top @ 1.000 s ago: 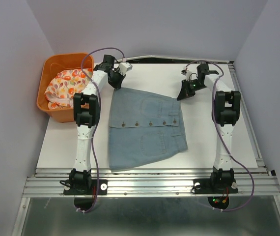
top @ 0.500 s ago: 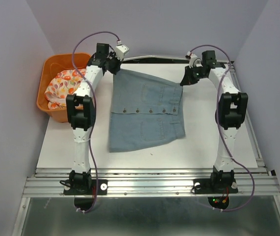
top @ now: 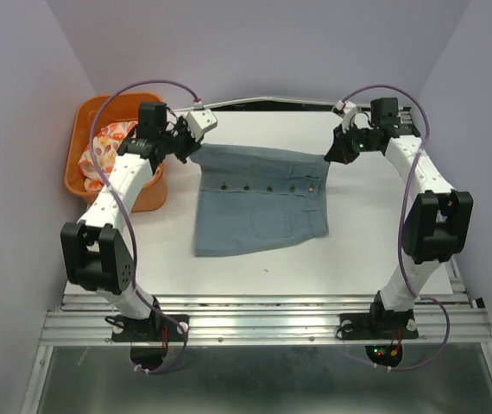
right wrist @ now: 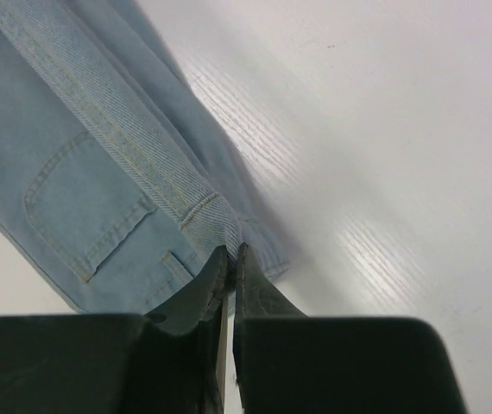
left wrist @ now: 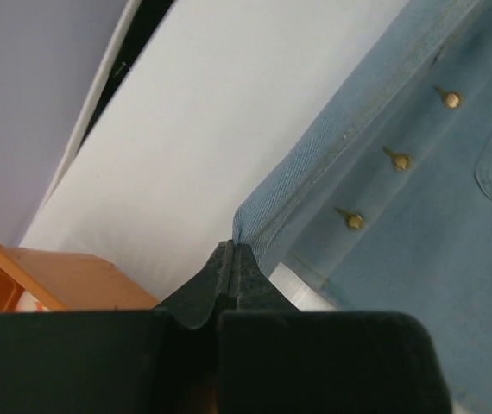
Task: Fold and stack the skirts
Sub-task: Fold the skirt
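Observation:
The light blue denim skirt (top: 259,211) lies in the middle of the white table, its button row running across near its far side. Its far edge is raised off the table between both grippers. My left gripper (top: 196,148) is shut on the skirt's far left corner (left wrist: 255,220). On the far right corner, at the seamed band (right wrist: 203,211), my right gripper (top: 328,157) is shut too. In the wrist views the left gripper (left wrist: 233,247) and right gripper (right wrist: 233,250) each pinch denim at the fingertips. The floral skirt (top: 112,136) lies bunched in the basket.
An orange plastic basket (top: 80,177) stands at the table's far left, beside my left arm. Grey walls close in the back and both sides. The white table (top: 384,224) ends in a metal rail at the near edge.
Both grippers have lifted the denim skirt's far edge and drawn it toward the near side, so the visible cloth is shorter. Both arms have swung outward and upward.

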You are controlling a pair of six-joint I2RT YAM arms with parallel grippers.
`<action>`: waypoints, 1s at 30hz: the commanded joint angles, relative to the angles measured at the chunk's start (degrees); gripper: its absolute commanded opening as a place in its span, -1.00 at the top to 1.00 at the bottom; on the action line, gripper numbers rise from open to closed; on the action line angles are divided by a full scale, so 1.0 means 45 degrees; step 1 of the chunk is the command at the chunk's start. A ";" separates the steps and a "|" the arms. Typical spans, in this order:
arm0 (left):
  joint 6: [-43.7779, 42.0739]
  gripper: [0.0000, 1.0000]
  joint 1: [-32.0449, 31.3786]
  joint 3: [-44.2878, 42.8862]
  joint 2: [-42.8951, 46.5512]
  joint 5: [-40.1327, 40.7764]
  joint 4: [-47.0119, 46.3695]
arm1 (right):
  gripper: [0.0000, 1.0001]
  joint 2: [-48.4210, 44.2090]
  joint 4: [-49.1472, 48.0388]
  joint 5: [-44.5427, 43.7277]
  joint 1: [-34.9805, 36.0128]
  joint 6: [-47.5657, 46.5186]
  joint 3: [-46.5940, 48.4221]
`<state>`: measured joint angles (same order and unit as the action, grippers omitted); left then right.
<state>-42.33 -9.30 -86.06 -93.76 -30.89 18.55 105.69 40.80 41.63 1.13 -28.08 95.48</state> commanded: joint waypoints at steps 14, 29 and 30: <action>-0.1867 1.00 -0.2345 0.9280 0.3964 0.1728 -0.0428 | 0.99 -0.4328 -0.4061 -0.2548 0.1566 -0.2473 -1.0237; -0.0477 1.00 -0.2621 0.6454 0.1770 0.2647 0.0465 | 0.99 -0.3916 -0.3149 -0.2883 0.1683 -0.1340 -0.7373; -0.0496 1.00 -0.2621 0.6198 0.1888 0.2666 0.0681 | 0.99 -0.3955 -0.2916 -0.2902 0.1683 -0.1320 -0.7119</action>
<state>-45.43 -21.30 -52.29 -88.38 -20.53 18.13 89.56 27.42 29.95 8.51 -35.14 56.90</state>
